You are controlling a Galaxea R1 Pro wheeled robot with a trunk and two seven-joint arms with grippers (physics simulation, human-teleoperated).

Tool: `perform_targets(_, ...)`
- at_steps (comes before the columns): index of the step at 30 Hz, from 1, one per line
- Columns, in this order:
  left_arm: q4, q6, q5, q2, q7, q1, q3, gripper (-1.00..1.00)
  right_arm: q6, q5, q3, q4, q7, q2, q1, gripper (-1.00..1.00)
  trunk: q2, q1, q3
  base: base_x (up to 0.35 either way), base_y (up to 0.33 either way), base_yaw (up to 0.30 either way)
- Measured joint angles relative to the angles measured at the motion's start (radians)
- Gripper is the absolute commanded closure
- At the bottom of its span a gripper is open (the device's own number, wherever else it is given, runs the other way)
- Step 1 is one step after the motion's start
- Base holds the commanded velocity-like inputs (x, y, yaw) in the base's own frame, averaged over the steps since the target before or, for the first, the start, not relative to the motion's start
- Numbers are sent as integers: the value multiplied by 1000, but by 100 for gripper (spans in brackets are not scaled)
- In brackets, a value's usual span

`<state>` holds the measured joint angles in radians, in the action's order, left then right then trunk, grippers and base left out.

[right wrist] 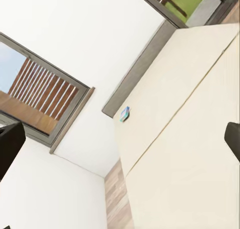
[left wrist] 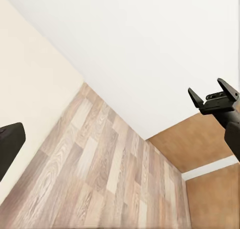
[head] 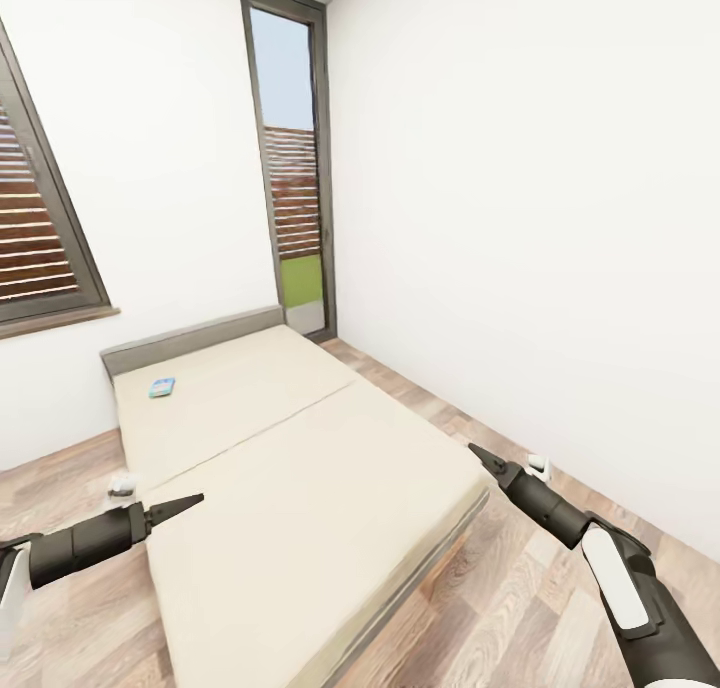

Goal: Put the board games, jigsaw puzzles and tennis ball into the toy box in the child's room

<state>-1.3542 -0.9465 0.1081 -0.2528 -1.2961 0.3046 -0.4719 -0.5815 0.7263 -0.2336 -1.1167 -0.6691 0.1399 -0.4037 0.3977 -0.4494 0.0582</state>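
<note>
Both arms reach forward low in the head view, one at each side of the bed (head: 300, 468).

Left pincer (head: 190, 501): hangs over the bed's left edge, fingers drawn to a single point from the head camera. I cannot tell whether it is spread or pressed together. In the right wrist view dark finger parts sit at opposite edges of the frame with wide space between, so the right pincer (head: 478, 453) is spread. It shows again in the left wrist view (left wrist: 214, 93), two prongs standing apart, nothing between them. It hovers just off the bed's right front corner, above the floor (head: 520, 608).

Bed: low, beige mattress in two sections with a seam running across, grey headboard (head: 190, 338) against the white wall.

Board game (head: 162, 387): small, flat, blue, lying on the far mattress section near the headboard, toward the left side. Well apart from both pincers. Same box seen from the right wrist camera (right wrist: 125, 113), close to the headboard. Print too small to read.

Room: wood-plank floor, white walls. Tall dark-framed window (head: 293, 168) in the far corner, slatted fence and grass beyond. Second window (head: 40, 228) on the left wall, slats outside it.
</note>
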Motion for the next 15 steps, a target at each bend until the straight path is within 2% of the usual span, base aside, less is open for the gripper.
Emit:
perform_targets(4, 0, -1, 0, 0, 0, 0, 0, -100, 0, 0, 0, 1, 1, 0, 0, -100, 0, 0, 0, 0, 190, -276)
perform_targets(10, 0, 0, 1, 0, 0, 0, 0, -100, 0, 0, 0, 1, 1, 0, 0, -100, 0, 0, 0, 0, 71, -276)
perform_targets(15, 0, -1, 0, 0, 0, 0, 0, -100, 0, 0, 0, 1, 1, 0, 0, -100, 0, 0, 0, 0, 186, -276)
